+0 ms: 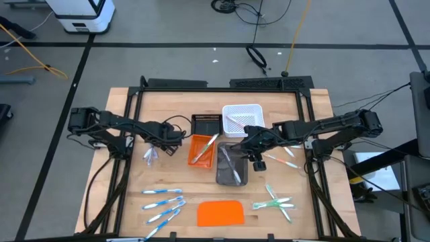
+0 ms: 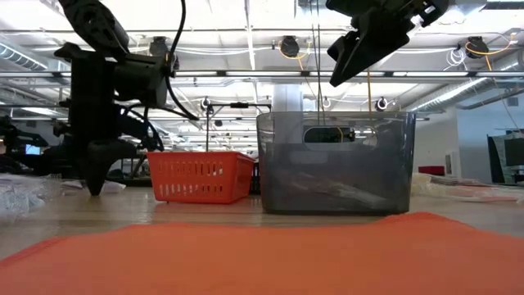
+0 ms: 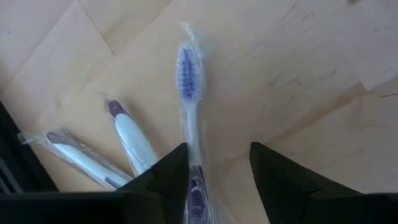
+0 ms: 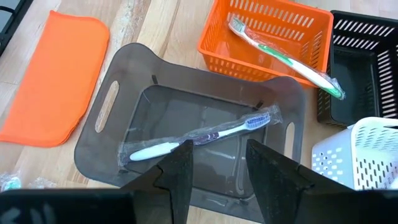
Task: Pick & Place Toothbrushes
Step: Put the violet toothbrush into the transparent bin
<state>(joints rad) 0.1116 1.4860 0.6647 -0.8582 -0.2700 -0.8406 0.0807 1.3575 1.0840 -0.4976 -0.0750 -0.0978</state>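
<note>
Straddling wrapped toothbrush (image 3: 189, 93), left hand (image 3: 217, 165) open

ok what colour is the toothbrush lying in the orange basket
Green and white toothbrush, resting diagonally in the orange basket; clearest in the right wrist view.

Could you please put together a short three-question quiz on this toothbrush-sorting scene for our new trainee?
1. True or false: the grey bin holds a wrapped toothbrush with a purple head.
2. Which tray holds the green toothbrush? A) white basket B) orange basket C) black basket
3. Fill in: the left gripper is down at the table over a wrapped ____-bristled toothbrush that lies between its fingers.

Key
1. True. It lies on the bin floor, below the open right gripper.
2. B. It leans across the orange basket with its handle end over the rim.
3. Purple. Two more wrapped brushes lie beside it on the wood.
</note>
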